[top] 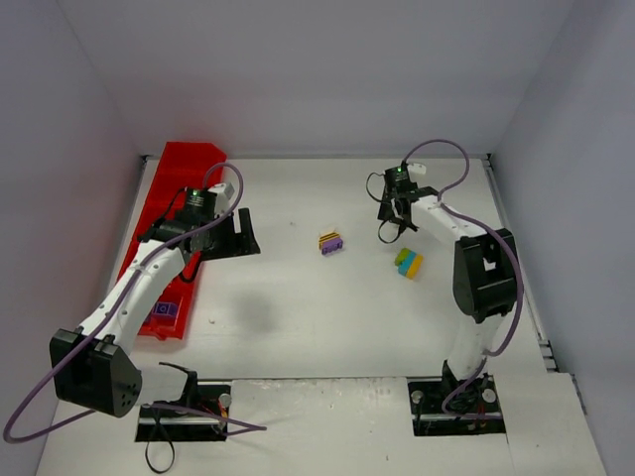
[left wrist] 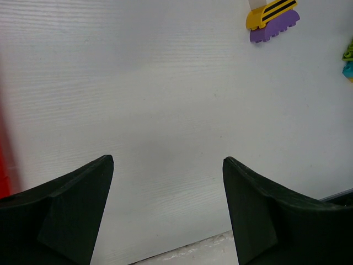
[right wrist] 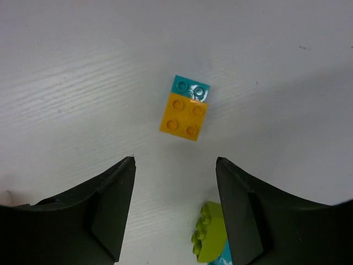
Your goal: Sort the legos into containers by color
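Observation:
The red tray (top: 171,188) lies along the left side of the table, with a purple brick (top: 164,310) in its nearest compartment. My left gripper (top: 236,234) (left wrist: 168,159) hangs open and holds nothing, just right of the tray. A purple and yellow stack (top: 330,242) (left wrist: 273,21) sits mid-table. My right gripper (top: 392,226) (right wrist: 175,160) is open above bare table. Just ahead of it lie an orange brick (right wrist: 183,117) and a teal brick (right wrist: 190,88), touching each other. A lime green brick (right wrist: 212,232) on teal lies by my right finger, part of the green, teal and yellow stack (top: 408,263).
White walls close in the table at the back and on both sides. The tray's red edge (left wrist: 4,165) shows at the left of the left wrist view. Both arm bases sit at the near edge.

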